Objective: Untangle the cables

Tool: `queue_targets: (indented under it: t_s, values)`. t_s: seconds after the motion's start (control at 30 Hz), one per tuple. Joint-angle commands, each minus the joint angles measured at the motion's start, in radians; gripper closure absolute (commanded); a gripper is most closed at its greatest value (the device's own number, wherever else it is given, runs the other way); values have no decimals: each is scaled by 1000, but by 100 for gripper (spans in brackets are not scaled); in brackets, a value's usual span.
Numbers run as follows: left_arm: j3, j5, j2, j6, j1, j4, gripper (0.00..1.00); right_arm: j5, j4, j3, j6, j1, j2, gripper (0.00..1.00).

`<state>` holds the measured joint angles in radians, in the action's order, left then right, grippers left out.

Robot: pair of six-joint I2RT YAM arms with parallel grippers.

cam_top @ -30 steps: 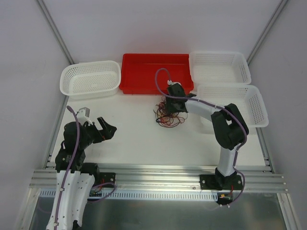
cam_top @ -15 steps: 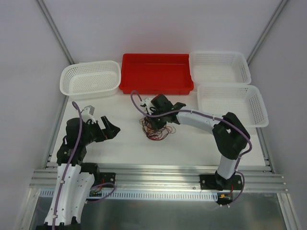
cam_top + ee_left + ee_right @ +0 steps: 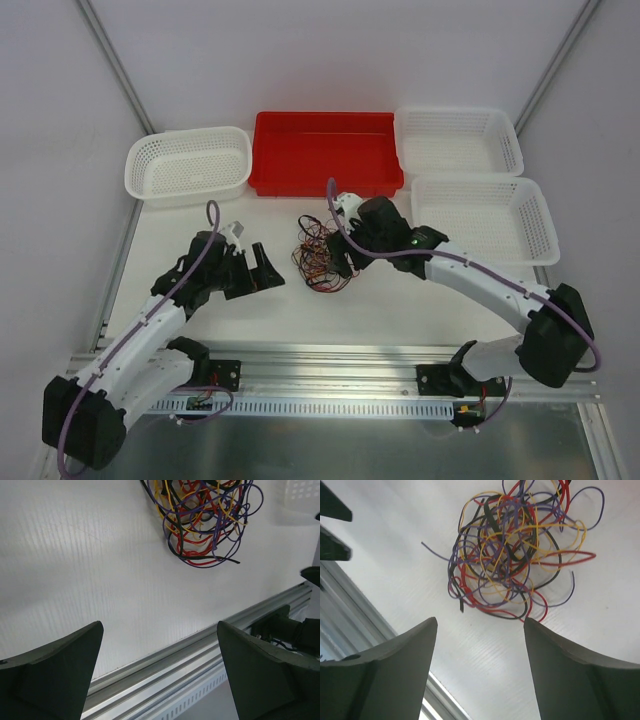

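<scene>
Between left gripper (image 3: 159, 626) and right gripper (image 3: 480, 622), both agape, cables (image 3: 510, 555) lie clear of edges.

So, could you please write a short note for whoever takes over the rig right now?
Left end effector: open, holding nothing, just left of the cables.
Right end effector: open, holding nothing, at the right edge of the cables.
Cables: red, black, purple and yellow, all in one knot on the table, in front of the red bin.
Done: nothing separated yet.
Left: pull each cable free of the knot.
</scene>
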<state>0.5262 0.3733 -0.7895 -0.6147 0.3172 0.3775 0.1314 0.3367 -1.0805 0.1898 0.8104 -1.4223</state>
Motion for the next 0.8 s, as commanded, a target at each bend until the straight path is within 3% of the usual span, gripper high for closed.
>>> queue_targets:
  t_s: [0.0,0.3,0.53,0.63,0.67,0.77]
  values:
    - [67,-172,-115,-98,115,-113,1,23,-45,95,-46,-2,104,26]
    - [253,-301,-491,-163,241,-210,1,119,-258,323,-99,-2,200,40]
    - [395,-309,-720,-157,267,-255,6,80,-503,464,-182,-2,238,42]
    - [432,-321,-795,-157,269,-256,18,105,-618,508,-231,-4,214,42]
    - [439,-324,-810,-161,267,-258,30,111,-642,514,-242,-2,182,43]
    - [448,-330,-855,-186,269,-265,50,139,-731,528,-283,-2,111,44]
